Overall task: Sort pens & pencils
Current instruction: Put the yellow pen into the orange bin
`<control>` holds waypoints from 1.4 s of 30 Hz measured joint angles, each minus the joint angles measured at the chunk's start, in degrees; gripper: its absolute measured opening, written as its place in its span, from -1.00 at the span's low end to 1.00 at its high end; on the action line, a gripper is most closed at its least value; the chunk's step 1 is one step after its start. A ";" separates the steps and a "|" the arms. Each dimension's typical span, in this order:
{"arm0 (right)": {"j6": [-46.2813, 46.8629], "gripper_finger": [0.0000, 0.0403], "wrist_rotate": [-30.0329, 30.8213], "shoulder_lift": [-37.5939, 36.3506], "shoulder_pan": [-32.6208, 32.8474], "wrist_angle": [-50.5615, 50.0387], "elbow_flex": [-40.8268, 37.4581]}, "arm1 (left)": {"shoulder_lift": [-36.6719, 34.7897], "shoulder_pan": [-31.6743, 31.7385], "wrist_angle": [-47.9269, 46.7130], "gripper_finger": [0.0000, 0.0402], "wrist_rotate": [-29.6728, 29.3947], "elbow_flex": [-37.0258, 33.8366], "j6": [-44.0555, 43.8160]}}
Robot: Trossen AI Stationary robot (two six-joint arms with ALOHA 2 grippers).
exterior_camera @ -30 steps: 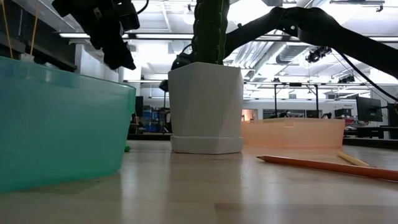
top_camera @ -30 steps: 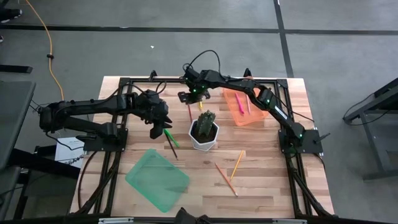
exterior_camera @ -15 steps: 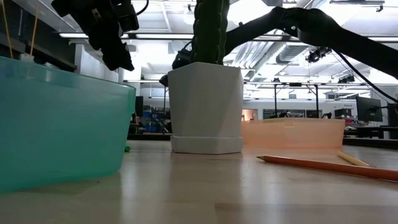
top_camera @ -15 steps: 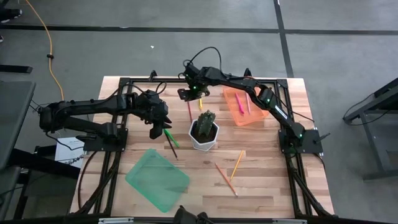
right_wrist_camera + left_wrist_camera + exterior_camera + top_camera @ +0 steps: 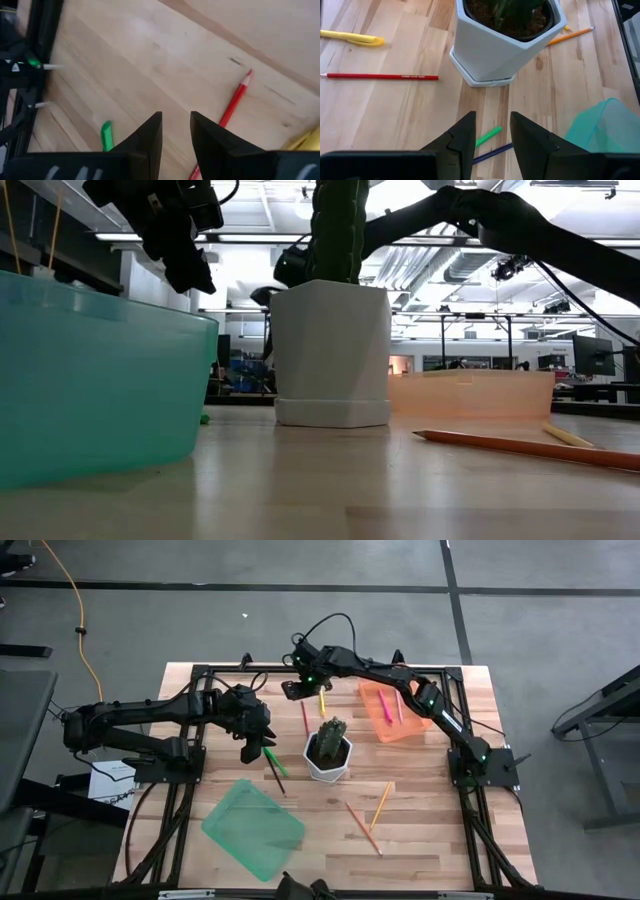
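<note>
Your pens and pencils are only partly sorted. In the overhead view a pink pen [image 5: 398,706] already lies in the orange tray [image 5: 378,725] at upper right of the bench [image 5: 440,830], and a second stick beside it is too small to name. The green tray [image 5: 252,829] at lower left looks empty, so I judge most of the job is ahead.

Loose items: a yellow pen [image 5: 322,699] and a red pencil [image 5: 304,718] lie just above the white cactus pot [image 5: 328,759] at centre; a green pen [image 5: 274,760] and a dark pencil [image 5: 273,772] cross each other left of the pot; an orange pencil [image 5: 363,828] and a yellow-orange pencil [image 5: 381,804] lie apart at lower centre-right.

Your left hand [image 5: 491,131] hovers over the green pen [image 5: 487,136] and the dark pencil [image 5: 492,152], fingers a modest gap apart and holding nothing, probably lined up to take one of the pair.

Your right hand [image 5: 176,131] reaches across above the pot, near the yellow pen. Its fingers stand narrowly apart with only bare wood between them; the red pencil [image 5: 232,105] lies just to one side. It seems placed there to work the two items behind the pot.
</note>
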 joint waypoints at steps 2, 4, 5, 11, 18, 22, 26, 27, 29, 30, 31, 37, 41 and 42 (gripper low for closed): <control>-0.52 -0.56 -1.15 0.00 -0.35 0.94 0.82 | 0.00 0.00 0.00 -0.46 0.00 0.00 0.00; -0.39 -0.56 -2.64 -0.01 -0.62 2.51 1.38 | 0.00 0.00 0.00 -0.46 0.00 0.00 -0.35; 0.33 -0.56 -3.12 -0.02 -0.78 3.99 1.40 | 0.00 0.00 0.00 -0.46 0.00 0.00 -0.42; 2.83 -0.56 -5.88 -0.04 -1.68 9.44 1.40 | 0.00 0.00 -0.04 -0.46 0.09 0.00 -0.90; 2.06 -0.56 -6.57 -0.04 -1.89 9.27 1.40 | 0.00 0.00 -0.15 -0.46 0.46 0.00 -0.90; 2.02 -0.56 -6.63 -0.04 -1.87 9.41 1.40 | 0.00 0.00 -0.15 -0.46 0.46 0.00 -0.90; 1.91 -0.56 -6.90 -0.04 -1.87 9.55 1.40 | -0.01 0.00 -0.15 -0.46 0.46 0.00 -0.90; 1.63 -0.56 -6.90 -0.04 -1.87 9.51 1.40 | 0.00 0.00 -0.15 -0.46 0.46 0.00 -0.90; 0.96 -0.56 -6.90 -0.04 -1.87 9.51 1.40 | 0.00 0.00 -0.15 -0.46 0.46 0.00 -0.90; 0.88 -0.56 -6.93 -0.04 -1.87 9.44 1.40 | 0.00 0.00 -0.15 -0.46 0.46 0.00 -0.92; 0.65 -0.55 -7.11 -0.04 -1.87 9.18 1.40 | 0.00 0.00 -0.15 -0.46 0.46 0.00 -0.92; -1.42 -0.51 -3.42 -0.04 -2.31 -1.51 1.40 | 0.00 0.00 -0.15 -0.46 0.46 0.00 -1.03; -4.48 -0.50 1.99 -0.04 -2.66 -9.11 1.38 | 0.00 0.00 -0.13 -0.46 0.44 0.00 -1.01; -4.81 -0.50 3.36 -0.04 -2.70 -10.09 1.38 | -0.01 0.00 -0.11 -0.46 0.44 0.00 -1.01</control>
